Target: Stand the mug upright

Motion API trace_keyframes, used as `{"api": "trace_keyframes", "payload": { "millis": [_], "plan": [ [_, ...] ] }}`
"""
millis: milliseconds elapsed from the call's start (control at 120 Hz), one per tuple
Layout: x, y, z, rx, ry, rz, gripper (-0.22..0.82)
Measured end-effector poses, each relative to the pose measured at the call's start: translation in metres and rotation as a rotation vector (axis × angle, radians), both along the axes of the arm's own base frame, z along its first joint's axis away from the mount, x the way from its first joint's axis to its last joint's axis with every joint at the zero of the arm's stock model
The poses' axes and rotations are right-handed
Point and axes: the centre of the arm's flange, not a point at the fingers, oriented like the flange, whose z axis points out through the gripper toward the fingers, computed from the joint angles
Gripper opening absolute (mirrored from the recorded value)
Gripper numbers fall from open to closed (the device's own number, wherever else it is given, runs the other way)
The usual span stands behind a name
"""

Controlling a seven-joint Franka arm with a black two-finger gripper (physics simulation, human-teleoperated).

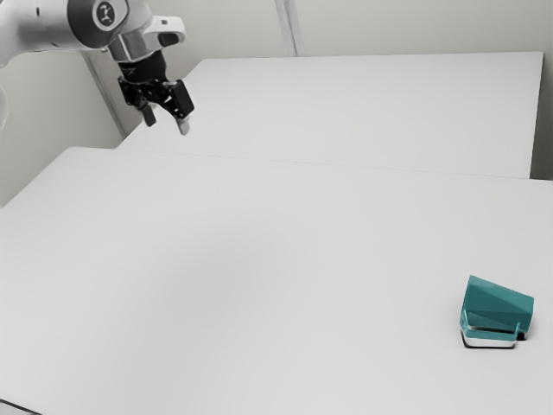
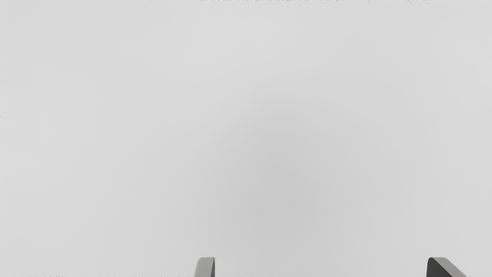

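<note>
Teal mug [image 1: 498,309] at the exterior view's right, near side of counter [image 1: 259,259], looks tipped over; which way its mouth faces, can't tell. Pincer [image 1: 166,122] wide, empty, raised far left. Reach likely goes right and nearer, then down.
</note>
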Motion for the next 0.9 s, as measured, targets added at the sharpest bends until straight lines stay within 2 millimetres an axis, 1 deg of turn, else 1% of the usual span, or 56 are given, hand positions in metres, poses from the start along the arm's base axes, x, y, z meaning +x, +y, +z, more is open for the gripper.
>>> {"api": "trace_keyframes", "payload": {
  "millis": [67,208,350,458,517,575,650,767,842,900],
  "plan": [
    [-0.001,0.002,0.001,0.002,-0.003,0.004,0.6],
    [0.004,0.0,-0.008,-0.003,0.005,0.021,0.6],
    [0.006,-0.003,-0.042,-0.03,0.029,0.04,0.6],
    [0.002,-0.007,-0.076,-0.075,0.04,0.062,0.6],
    [-0.001,-0.009,-0.088,-0.098,0.031,0.077,0.6],
    [0.0,-0.012,-0.094,-0.117,0.011,0.093,0.6],
    [0.004,-0.021,-0.108,-0.153,-0.01,0.111,0.6],
    [0.017,-0.049,-0.136,-0.247,-0.019,0.137,0.6],
    [0.027,-0.057,-0.156,-0.325,-0.006,0.172,0.6],
    [0.032,-0.066,-0.166,-0.381,-0.003,0.19,0.6]
  ]
}}
